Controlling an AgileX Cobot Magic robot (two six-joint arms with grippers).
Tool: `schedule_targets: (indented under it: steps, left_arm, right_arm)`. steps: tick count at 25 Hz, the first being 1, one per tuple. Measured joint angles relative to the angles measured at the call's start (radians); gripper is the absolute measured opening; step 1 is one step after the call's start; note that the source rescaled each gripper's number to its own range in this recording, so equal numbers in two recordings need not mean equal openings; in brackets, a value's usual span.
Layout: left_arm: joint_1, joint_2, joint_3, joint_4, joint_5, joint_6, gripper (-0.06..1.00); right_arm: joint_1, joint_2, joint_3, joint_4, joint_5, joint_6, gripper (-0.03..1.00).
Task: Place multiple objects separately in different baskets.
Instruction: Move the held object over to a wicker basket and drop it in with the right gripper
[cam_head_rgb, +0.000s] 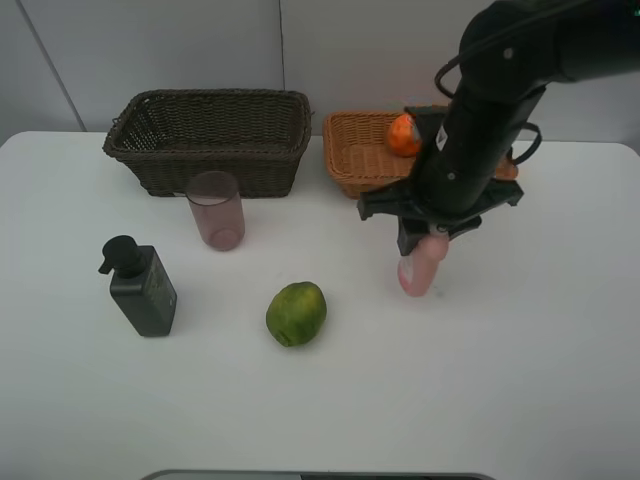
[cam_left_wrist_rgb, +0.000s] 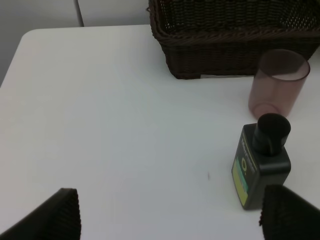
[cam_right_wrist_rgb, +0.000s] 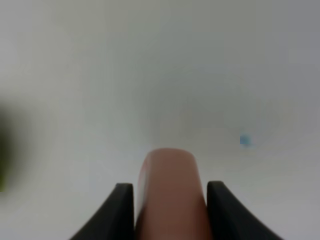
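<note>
- Right pincer (cam_head_rgb: 425, 238) right of centre in the high view, clamped on the pink spray bottle (cam_head_rgb: 420, 272).
- Pink body sticking out below the pincer, slightly tilted; cap end hidden in the grip.
- Right wrist view: black fingers (cam_right_wrist_rgb: 122, 202) tight against both sides of the bottle, bottom centre of frame.
- Bottle's lower end on or just above the white worktop (cam_head_rgb: 520, 380); cannot tell which.
- Bottle outside the light tan basket (cam_head_rgb: 350, 155), just below it in frame.
- Orange (cam_head_rgb: 404, 135) inside that basket, at the arm's edge.
- Left pincer (cam_left_wrist_rgb: 175, 215) spread wide, nothing between the tips; tips in the bottom corners of the left wrist view.
- Dark pump bottle (cam_left_wrist_rgb: 260, 170) on the worktop near the lower-right tip, not gripped.
- Translucent pink cup (cam_head_rgb: 215, 210) upright, just in front of the dark brown basket (cam_head_rgb: 205, 140), upper left.
- Green round fruit (cam_head_rgb: 296, 313) lower centre, well apart from both pincers.
</note>
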Motion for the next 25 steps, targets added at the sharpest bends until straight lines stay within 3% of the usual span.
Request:
schedule_targets:
  steps: [8,16,20,25]
  left_arm:
    - [0.000,0.000,0.000,0.000,0.000,0.000,0.93]
    - [0.000,0.000,0.000,0.000,0.000,0.000,0.93]
    - [0.000,0.000,0.000,0.000,0.000,0.000,0.93]
    - [0.000,0.000,0.000,0.000,0.000,0.000,0.93]
  right_arm:
    - [0.025,0.080,-0.361,-0.001,0.106,-0.125,0.01]
    - [0.085,0.302,-0.763,0.003,0.122,-0.146,0.01]
    - [0.097,0.385,-0.893,-0.007,0.063,-0.146,0.01]
    - [0.102,0.431,-0.917,-0.042,-0.095,-0.146,0.01]
